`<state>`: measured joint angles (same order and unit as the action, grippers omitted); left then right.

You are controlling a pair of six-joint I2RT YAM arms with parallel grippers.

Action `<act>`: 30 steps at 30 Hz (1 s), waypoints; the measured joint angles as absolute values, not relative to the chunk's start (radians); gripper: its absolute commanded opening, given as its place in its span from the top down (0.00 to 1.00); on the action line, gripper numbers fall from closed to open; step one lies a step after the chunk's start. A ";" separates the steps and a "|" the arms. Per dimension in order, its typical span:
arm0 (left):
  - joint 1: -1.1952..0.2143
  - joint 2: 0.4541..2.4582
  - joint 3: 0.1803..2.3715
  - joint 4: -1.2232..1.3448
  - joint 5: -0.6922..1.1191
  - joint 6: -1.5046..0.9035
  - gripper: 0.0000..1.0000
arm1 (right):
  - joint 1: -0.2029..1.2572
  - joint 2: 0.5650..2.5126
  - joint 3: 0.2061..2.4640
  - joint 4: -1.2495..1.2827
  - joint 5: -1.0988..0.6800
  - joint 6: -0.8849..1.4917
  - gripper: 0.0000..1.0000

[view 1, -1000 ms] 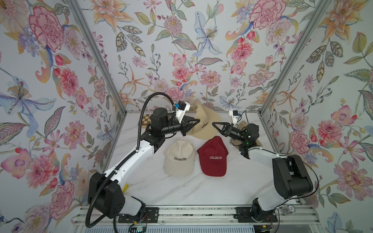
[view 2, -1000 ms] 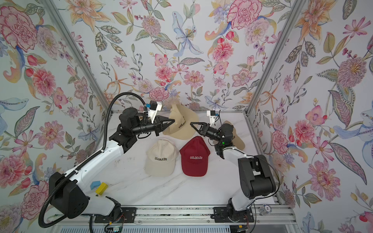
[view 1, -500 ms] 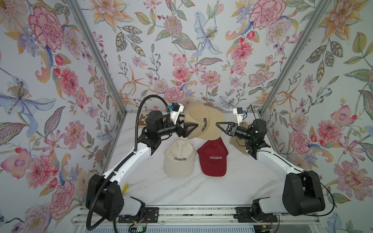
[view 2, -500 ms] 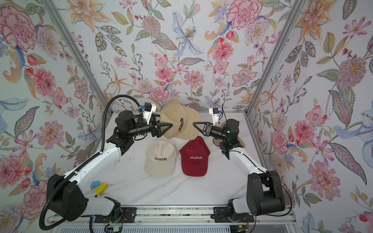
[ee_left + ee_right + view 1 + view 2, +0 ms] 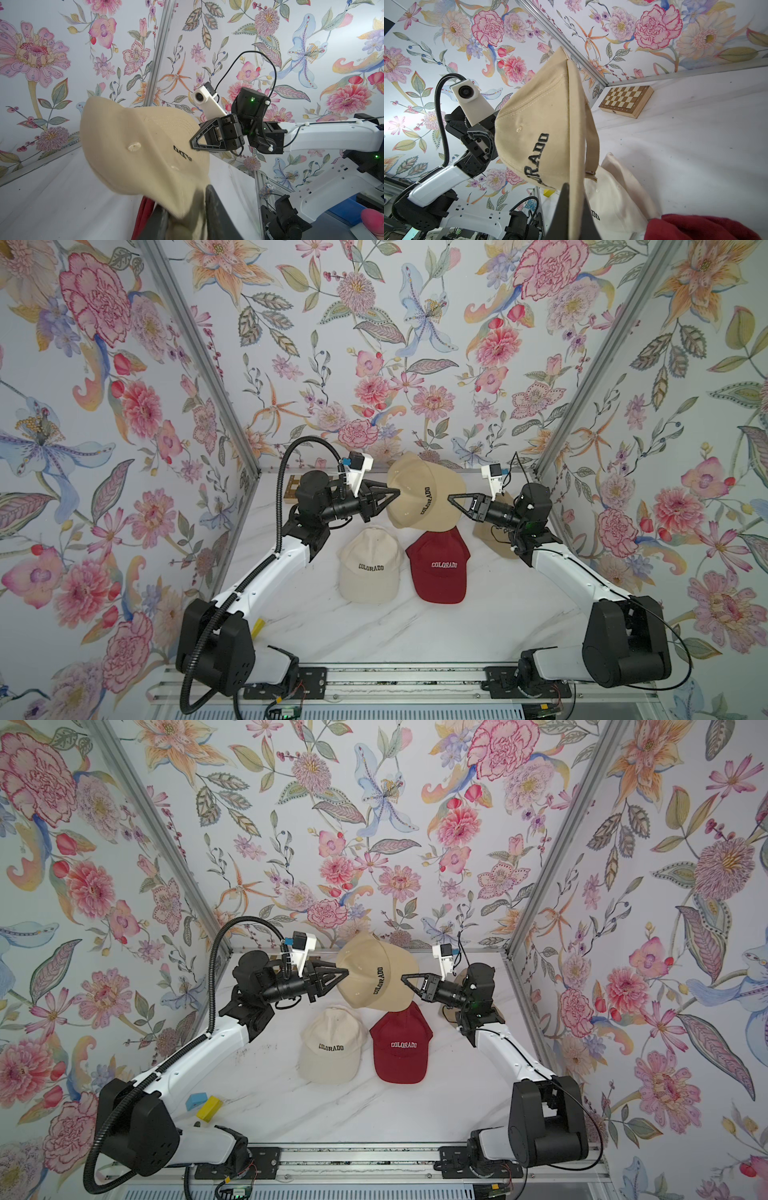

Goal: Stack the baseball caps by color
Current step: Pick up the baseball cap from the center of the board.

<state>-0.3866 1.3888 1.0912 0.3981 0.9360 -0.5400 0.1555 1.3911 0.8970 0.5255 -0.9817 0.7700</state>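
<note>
A tan baseball cap (image 5: pixel 424 493) hangs in the air over the back of the table, stretched between my two grippers in both top views. My left gripper (image 5: pixel 397 492) is closing on the cap's crown edge; in the left wrist view tan fabric fills the gap at that gripper (image 5: pixel 187 220). My right gripper (image 5: pixel 451 498) is shut on its brim (image 5: pixel 574 145), which runs between the fingers (image 5: pixel 562 209). Below lie a cream cap (image 5: pixel 371 566) and a dark red cap (image 5: pixel 438 568), side by side. Another tan cap (image 5: pixel 494 539) lies half hidden behind my right arm.
A checkered wooden chessboard (image 5: pixel 626 100) sits in the back left corner, mostly hidden behind my left arm in the top views. A blue block (image 5: pixel 195 1100) and a yellow block (image 5: pixel 209 1108) lie near the left arm's base. Flowered walls close in three sides.
The tan cap has turned sideways. The right arm has pulled back to the right with the brim. The left gripper opened and is closing again on the crown.
</note>
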 measured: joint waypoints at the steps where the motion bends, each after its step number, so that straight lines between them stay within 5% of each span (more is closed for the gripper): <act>1: -0.386 1.387 1.090 0.398 0.937 -0.540 0.74 | 0.154 1.391 0.897 0.524 -0.982 0.770 1.00; 6: -0.386 1.382 1.089 0.395 0.939 -0.541 0.82 | 0.147 1.391 0.898 0.516 -0.982 0.770 1.00; 10: -0.386 1.378 1.089 0.380 0.939 -0.542 0.98 | 0.146 1.391 0.898 0.511 -0.985 0.763 1.00; 16: -0.386 1.376 1.093 0.348 0.939 -0.535 1.00 | 0.146 1.391 0.905 0.493 -0.983 0.752 1.00; 21: -0.386 1.377 1.168 0.248 0.931 -0.501 1.00 | 0.143 1.379 0.933 0.397 -0.926 0.691 0.52; 27: -0.386 1.446 1.449 -0.028 0.850 -0.373 1.00 | 0.147 1.337 1.010 0.182 -0.826 0.529 0.30; 30: -0.386 1.496 1.606 -0.210 0.782 -0.296 1.00 | 0.157 1.309 1.063 0.078 -0.778 0.448 0.06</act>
